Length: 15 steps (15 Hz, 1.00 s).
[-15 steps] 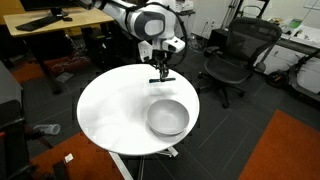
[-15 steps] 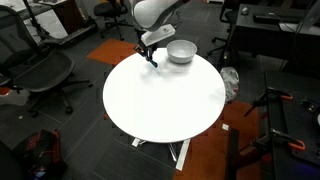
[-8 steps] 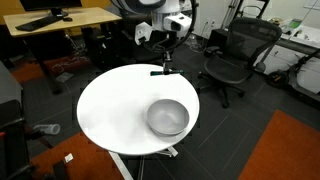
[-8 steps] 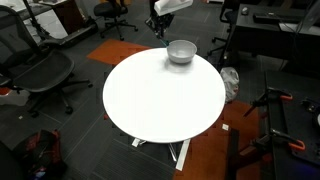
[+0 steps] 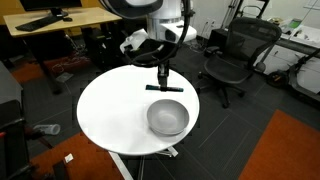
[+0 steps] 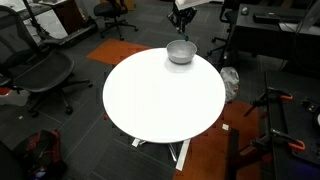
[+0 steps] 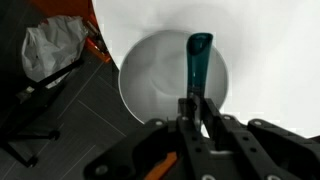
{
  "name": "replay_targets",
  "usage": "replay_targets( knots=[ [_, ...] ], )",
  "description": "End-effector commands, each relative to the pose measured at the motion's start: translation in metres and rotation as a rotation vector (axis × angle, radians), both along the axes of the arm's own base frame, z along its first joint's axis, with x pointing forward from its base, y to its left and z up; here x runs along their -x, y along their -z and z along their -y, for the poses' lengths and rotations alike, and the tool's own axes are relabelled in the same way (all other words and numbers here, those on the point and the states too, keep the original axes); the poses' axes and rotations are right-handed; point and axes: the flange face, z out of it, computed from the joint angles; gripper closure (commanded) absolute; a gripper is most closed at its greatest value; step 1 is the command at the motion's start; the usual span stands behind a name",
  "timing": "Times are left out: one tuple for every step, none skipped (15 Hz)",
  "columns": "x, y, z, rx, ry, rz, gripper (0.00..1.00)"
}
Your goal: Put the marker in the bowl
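Observation:
My gripper (image 7: 192,108) is shut on the marker (image 7: 197,62), a thin teal-blue stick that points away from the jaws over the bowl (image 7: 150,75) in the wrist view. In an exterior view my gripper (image 5: 163,78) hangs above the far rim of the grey bowl (image 5: 167,117), with the dark marker (image 5: 166,88) lying crosswise under the fingers, above the bowl. In another exterior view the bowl (image 6: 181,52) sits at the far edge of the white table (image 6: 160,100) and my gripper (image 6: 182,17) is above it.
Black office chairs stand around the table (image 5: 232,55) (image 6: 45,72). A wooden desk (image 5: 60,20) is behind. A white bag (image 7: 52,48) lies on the dark floor beside the table. Orange carpet (image 5: 290,150) lies to one side.
My gripper rose with the marker from the table's far edge and moved over the bowl.

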Motion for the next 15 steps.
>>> replay_targets(
  knots=[
    [0.012,0.014,0.010,0.019,0.065,0.051,0.95],
    [0.011,0.020,0.014,0.032,0.077,0.065,0.95],
    [0.009,0.026,0.017,0.040,0.090,0.082,0.95],
    [0.008,0.031,0.020,0.043,0.099,0.096,0.95],
    [0.007,0.037,0.023,0.042,0.113,0.106,0.95],
    [0.006,0.042,0.025,0.047,0.121,0.111,0.95],
    [0.005,0.048,0.027,0.048,0.129,0.114,0.95],
    [0.005,0.053,0.029,0.050,0.136,0.113,0.95],
    [0.005,0.059,0.031,0.047,0.149,0.114,0.95],
    [0.006,0.063,0.033,0.046,0.153,0.109,0.92],
    [0.006,0.067,0.033,0.042,0.160,0.110,0.56],
    [0.006,0.070,0.034,0.044,0.166,0.106,0.55],
    [0.007,0.072,0.034,0.043,0.166,0.103,0.49],
    [0.007,0.074,0.035,0.042,0.168,0.101,0.42],
    [0.007,0.075,0.035,0.041,0.169,0.099,0.35]
  ],
)
